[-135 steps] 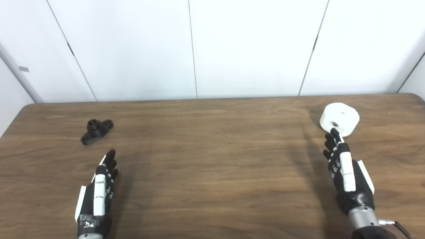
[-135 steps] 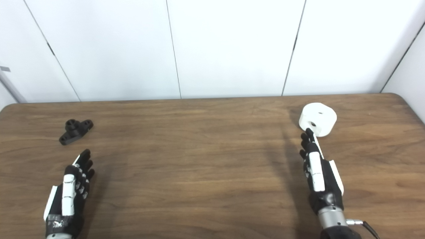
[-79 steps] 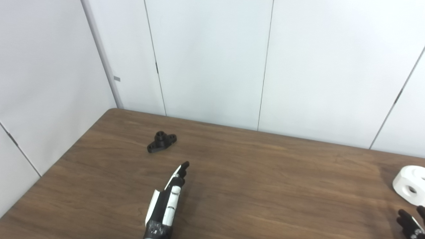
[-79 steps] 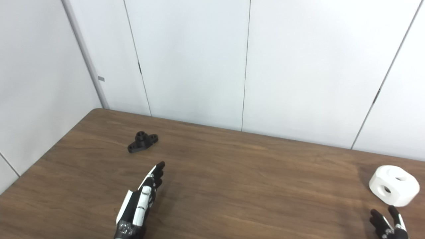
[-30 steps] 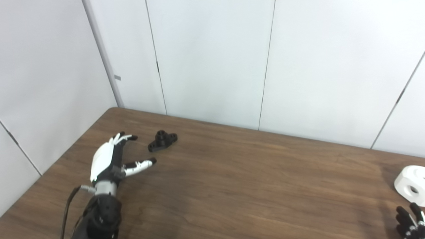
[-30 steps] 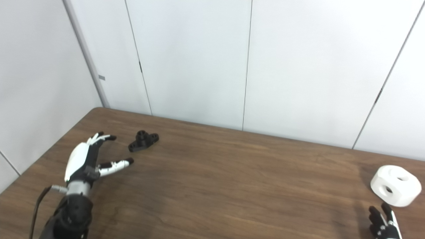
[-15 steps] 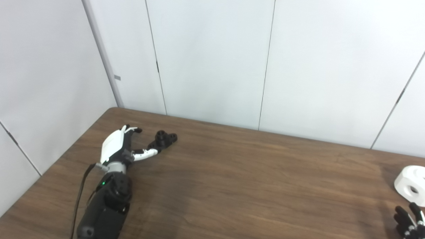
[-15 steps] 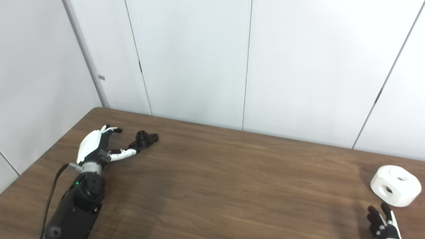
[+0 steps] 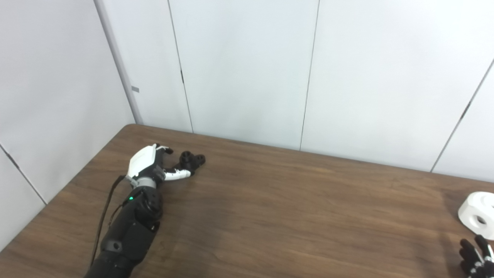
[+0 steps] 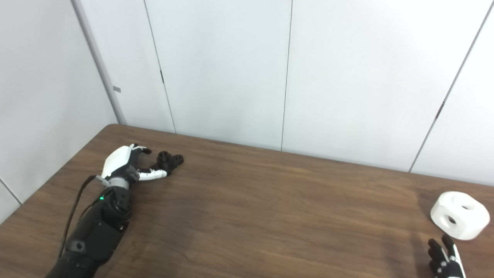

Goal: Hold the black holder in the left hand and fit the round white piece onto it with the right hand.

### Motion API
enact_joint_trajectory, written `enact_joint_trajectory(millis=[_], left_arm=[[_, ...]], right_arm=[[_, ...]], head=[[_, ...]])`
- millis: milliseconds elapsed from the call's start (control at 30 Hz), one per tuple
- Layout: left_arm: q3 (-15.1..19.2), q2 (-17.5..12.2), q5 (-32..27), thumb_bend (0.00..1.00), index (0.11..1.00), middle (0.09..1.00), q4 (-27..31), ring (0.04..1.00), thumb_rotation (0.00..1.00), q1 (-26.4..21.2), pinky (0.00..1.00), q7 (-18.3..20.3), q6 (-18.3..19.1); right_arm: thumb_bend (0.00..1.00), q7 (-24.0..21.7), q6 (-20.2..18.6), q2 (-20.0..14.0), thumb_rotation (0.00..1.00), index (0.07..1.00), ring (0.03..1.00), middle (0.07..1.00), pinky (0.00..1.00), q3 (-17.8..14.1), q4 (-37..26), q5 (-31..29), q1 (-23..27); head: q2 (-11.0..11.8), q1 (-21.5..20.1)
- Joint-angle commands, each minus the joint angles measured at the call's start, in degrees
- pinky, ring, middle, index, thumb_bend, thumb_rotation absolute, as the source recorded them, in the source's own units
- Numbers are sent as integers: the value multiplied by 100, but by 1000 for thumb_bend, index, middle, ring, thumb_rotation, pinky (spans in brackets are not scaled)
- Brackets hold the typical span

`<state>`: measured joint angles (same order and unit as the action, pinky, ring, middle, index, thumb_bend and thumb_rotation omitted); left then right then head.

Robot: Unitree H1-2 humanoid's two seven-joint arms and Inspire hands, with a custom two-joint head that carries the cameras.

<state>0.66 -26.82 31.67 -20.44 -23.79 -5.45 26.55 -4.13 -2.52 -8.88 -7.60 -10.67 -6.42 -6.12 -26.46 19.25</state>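
Left hand (image 9: 148, 165) spread around the black holder (image 9: 191, 161) on the table (image 9: 293, 208), thumb touching it.

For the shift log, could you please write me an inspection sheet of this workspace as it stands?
Surface: brown wooden table, bare between the parts.
Job's things: black holder on the table near the far left corner; round white piece at the right edge, not yet fitted.
Clutter: nothing seen.
Robot hands: left robot hand open at the holder, fingers either side, no grasp visible; right robot hand mostly out of frame, near the white piece.
Cables: black cable along the left forearm.
Surroundings: white wall panels.
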Motion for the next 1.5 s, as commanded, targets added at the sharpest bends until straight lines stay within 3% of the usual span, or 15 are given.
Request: enact_joint_trajectory(millis=[0, 433, 1467], left_arm=[[-11, -230, 93, 886, 810, 974, 1, 1000, 368, -317, 1000, -110, -8], [-163, -201, 13, 877, 795, 966, -345, 1000, 347, -394, 1000, -176, -73], [-363, -193, -11, 862, 681, 934, -218, 1000, 257, -230, 1000, -71, -65]], right_arm=[[607, 20, 99, 32, 1000, 1000, 974, 956, 1000, -7, -170, -52, 66], [577, 49, 43, 43, 1000, 1000, 973, 952, 1000, -16, -224, -8, 73], [546, 23, -67, 50, 1000, 1000, 982, 965, 1000, 1, -333, -75, 12]], head=[[-5, 5], [-8, 14], [-152, 11]])
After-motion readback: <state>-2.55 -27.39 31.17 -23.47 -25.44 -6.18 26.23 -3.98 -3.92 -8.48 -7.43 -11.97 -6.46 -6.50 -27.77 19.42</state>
